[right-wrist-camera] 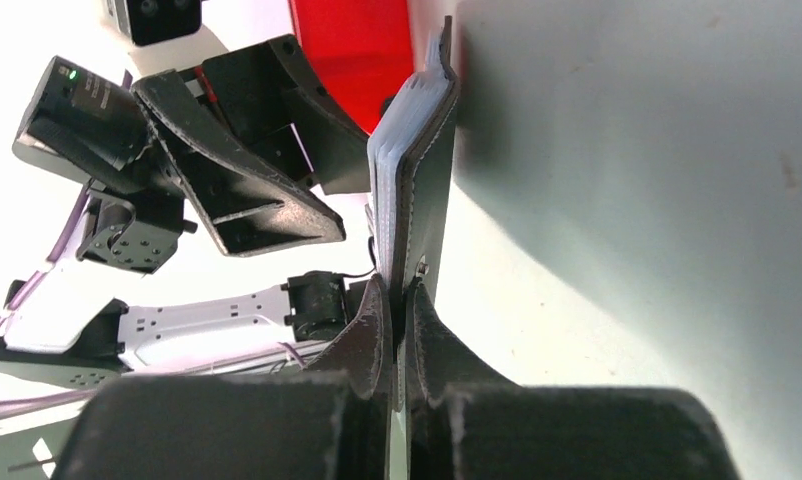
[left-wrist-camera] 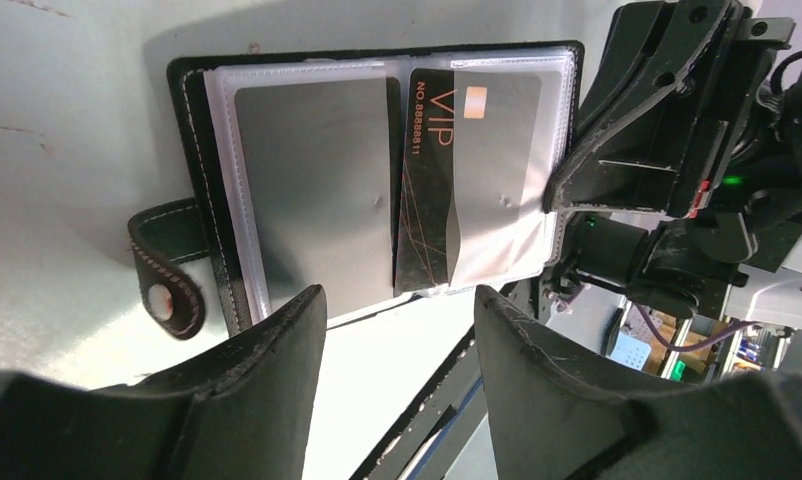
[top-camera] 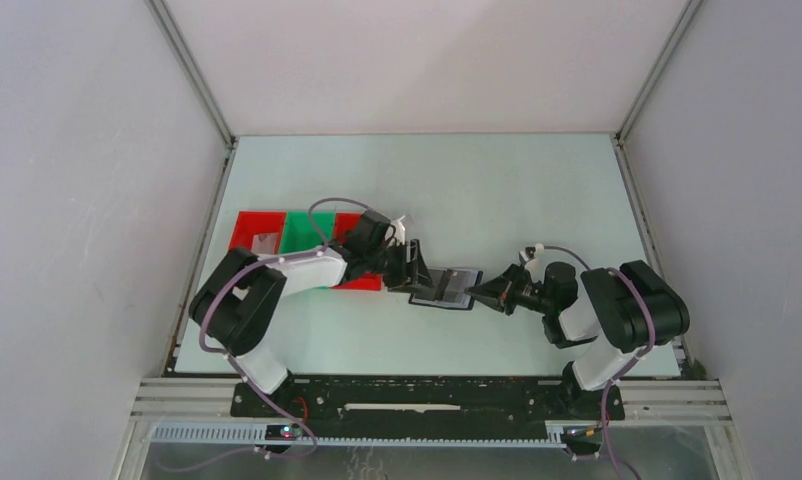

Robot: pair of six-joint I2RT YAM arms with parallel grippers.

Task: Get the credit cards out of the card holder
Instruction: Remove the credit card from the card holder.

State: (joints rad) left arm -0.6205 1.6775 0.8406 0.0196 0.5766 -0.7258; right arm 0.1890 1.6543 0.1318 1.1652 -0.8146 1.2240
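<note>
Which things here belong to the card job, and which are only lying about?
Job: black stitched folding card holder; grey flat cards in its clear sleeves; dark VIP card.
Lying about: red plastic trays; green plastic tray.

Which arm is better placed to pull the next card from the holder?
Left. The left end effector is open, facing the cards in the open holder; the right end effector is shut on the holder's edge, steadying it.
</note>
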